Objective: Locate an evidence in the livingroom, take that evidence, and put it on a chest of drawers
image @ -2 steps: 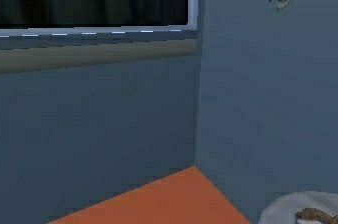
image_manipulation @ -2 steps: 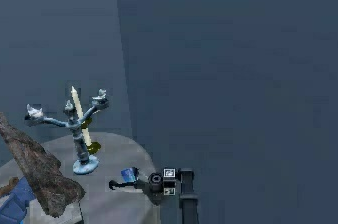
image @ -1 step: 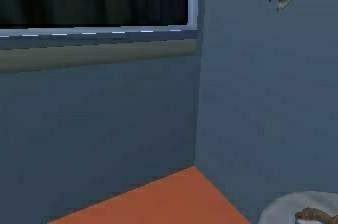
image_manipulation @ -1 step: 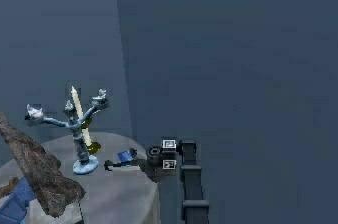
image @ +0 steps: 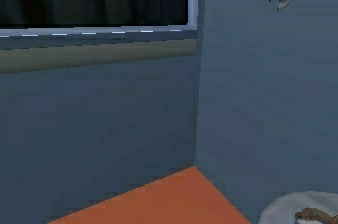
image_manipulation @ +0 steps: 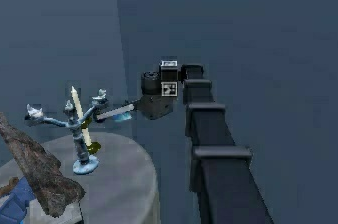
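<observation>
One round grey counter [image_manipulation: 127, 175] carries several items, among them one blue object [image_manipulation: 5, 205] at the near edge, one dark jagged slab [image_manipulation: 37, 160], and farther out one blue branched candle holder [image_manipulation: 81, 135] with one white candle [image_manipulation: 75, 103] on a brass stand behind it — which is the evidence cannot be told. The hand [image_manipulation: 105, 116] meets that holder; whether it grasps anything cannot be told. Beyond stand two blue walls [image_manipulation: 277, 60].

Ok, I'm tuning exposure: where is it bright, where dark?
Forward view: the window pane is black, the walls dim, the orange floor brightest. Arm side view: the round tabletop catches light; the arm reads dark against the dim back wall.
</observation>
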Available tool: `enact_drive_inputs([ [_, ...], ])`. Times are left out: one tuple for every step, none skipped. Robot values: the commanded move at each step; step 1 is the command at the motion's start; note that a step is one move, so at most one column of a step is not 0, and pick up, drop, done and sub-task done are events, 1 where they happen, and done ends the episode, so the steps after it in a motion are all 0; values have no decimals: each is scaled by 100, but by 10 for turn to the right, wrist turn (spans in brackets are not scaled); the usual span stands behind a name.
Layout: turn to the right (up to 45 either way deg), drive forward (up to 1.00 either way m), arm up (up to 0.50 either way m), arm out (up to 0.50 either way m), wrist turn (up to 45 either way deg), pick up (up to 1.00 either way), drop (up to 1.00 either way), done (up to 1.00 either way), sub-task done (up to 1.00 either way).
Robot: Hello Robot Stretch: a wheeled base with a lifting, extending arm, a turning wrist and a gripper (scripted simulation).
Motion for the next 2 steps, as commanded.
enact_drive_inputs([
  [0,0,0,0,-450,0,0,0,0],
  [0,0,0,0,-420,0,0,0,0],
])
